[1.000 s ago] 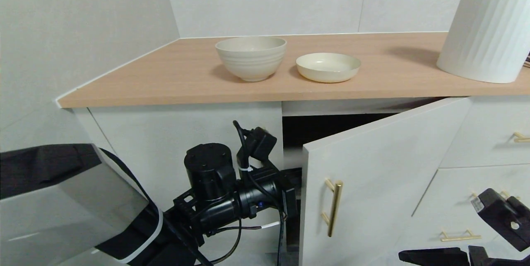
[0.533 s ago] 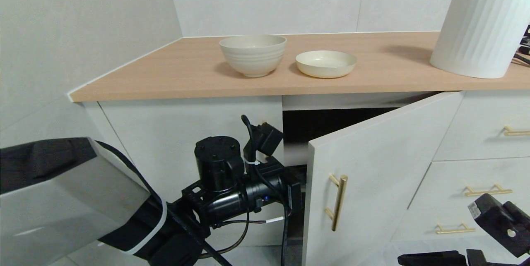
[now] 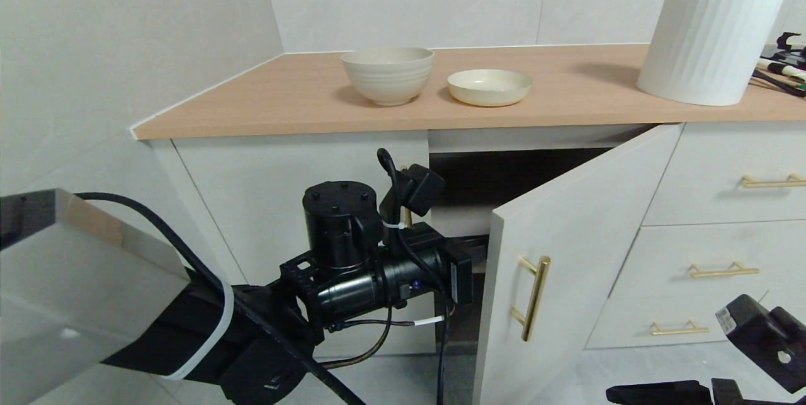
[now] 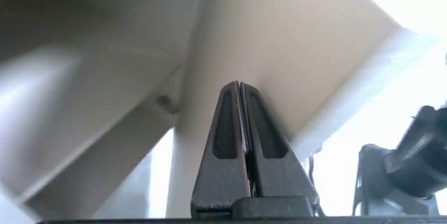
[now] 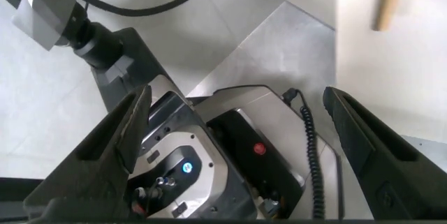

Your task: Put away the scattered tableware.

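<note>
left tool at cabinet door edge

Bowl beside dish on counter

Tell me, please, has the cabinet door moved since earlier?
Yes: the cabinet door swung further open; the gap between its free edge and the closed left panel widened.

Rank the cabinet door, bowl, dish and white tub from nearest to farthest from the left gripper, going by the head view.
1. Cabinet door, open, just beside the left gripper.
2. Bowl and dish, on the counter above; too close to call.
3. White tub, far right on the counter.
</note>
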